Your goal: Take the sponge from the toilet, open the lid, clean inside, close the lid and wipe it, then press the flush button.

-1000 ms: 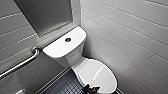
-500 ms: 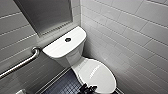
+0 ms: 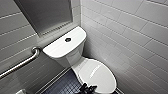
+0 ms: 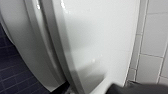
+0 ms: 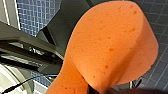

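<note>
The white toilet (image 3: 75, 56) stands in the corner with its lid (image 3: 98, 75) down over the bowl. The dark round flush button (image 3: 67, 39) sits in the middle of the tank top. My left gripper (image 3: 87, 88) is a dark shape at the lid's near rim. The left wrist view looks closely along the lid (image 4: 100, 40) and the bowl's side (image 4: 27, 52). In the right wrist view the orange sponge (image 5: 112, 47) looms large, bent and pinched at its narrow part by my right gripper (image 5: 100, 90), above the dark tiled floor.
A steel grab bar (image 3: 21, 63) runs along the left wall. A grey panel (image 3: 45, 15) hangs above the tank. White tiled walls (image 3: 130, 32) close in behind and to the right. Dark blue floor tiles (image 3: 62, 86) lie left of the bowl.
</note>
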Motion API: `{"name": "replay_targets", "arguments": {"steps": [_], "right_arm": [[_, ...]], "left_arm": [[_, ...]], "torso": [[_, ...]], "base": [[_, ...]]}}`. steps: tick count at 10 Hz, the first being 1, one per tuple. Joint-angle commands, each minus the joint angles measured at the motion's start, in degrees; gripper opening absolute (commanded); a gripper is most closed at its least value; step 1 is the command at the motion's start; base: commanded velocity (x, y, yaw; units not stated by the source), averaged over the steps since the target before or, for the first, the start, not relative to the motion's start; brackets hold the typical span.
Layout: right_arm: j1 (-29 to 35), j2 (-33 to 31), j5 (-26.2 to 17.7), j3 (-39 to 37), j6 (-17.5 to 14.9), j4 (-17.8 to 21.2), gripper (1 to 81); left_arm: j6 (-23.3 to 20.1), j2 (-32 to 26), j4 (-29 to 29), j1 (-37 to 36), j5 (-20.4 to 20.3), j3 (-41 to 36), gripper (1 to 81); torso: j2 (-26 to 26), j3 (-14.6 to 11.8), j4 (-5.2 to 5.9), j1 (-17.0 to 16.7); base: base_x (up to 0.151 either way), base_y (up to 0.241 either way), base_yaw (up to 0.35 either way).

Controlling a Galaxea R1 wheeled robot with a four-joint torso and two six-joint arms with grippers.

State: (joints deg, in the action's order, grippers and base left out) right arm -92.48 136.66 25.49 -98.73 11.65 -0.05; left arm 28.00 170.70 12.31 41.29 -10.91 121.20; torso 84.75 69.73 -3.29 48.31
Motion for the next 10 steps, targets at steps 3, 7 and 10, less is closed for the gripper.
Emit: {"name": "replay_targets", "arguments": {"steps": [3, 7, 10], "right_arm": [[-1.0, -0.74, -4.31, -0.49, 0.12, -1.36, 1.0], [-0.48, -0.05, -4.39, -0.84, 0.12, -1.36, 1.0], [-0.56, 0.75, -4.31, -2.06, 0.21, -0.66, 1.0]], "left_arm": [[2.14, -0.62, -0.89, -8.54, -2.01, -7.55, 81.1], [2.67, -4.47, -1.06, -9.07, -4.46, -15.78, 81.1], [2.67, -8.09, -0.97, -9.25, -5.7, -21.96, 81.1]], "torso": [[0.0, 0.0, 0.0, 0.0], [0.0, 0.05, 0.0, 0.0], [0.0, 0.05, 0.0, 0.0]], "base": [[0.0, 0.0, 0.0], [0.0, 0.0, 0.0], [0.0, 0.0, 0.0]]}}
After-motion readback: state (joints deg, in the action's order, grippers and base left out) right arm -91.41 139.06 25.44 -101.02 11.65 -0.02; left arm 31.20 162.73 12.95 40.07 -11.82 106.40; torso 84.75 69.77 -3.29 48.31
